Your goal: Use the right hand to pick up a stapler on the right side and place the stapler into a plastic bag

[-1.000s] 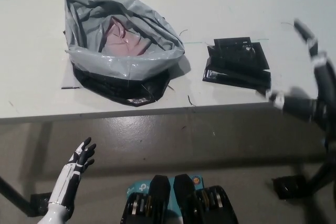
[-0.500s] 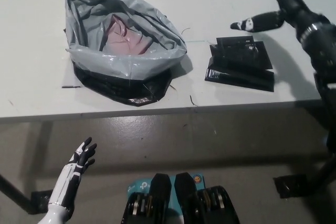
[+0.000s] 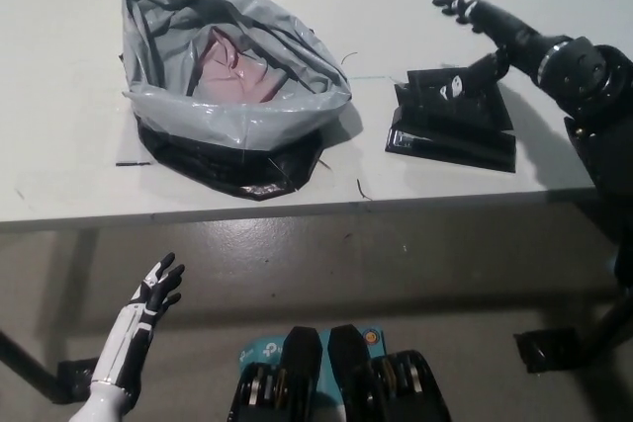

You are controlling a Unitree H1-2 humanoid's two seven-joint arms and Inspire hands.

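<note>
Holds the black right hand (image 3: 497,37) empty, fingers spread, high above and beyond the far end of the stapler (image 3: 450,118) lying on the table's (image 3: 59,165) right side. Shows the grey plastic bag (image 3: 232,106) open-mouthed, well to its left. Rests the white left hand (image 3: 153,294) low before the table, fingers apart.

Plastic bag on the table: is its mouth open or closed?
Open. The plastic bag has its grey rim spread wide, its inside showing; the stapler lies outside, beside it.
</note>
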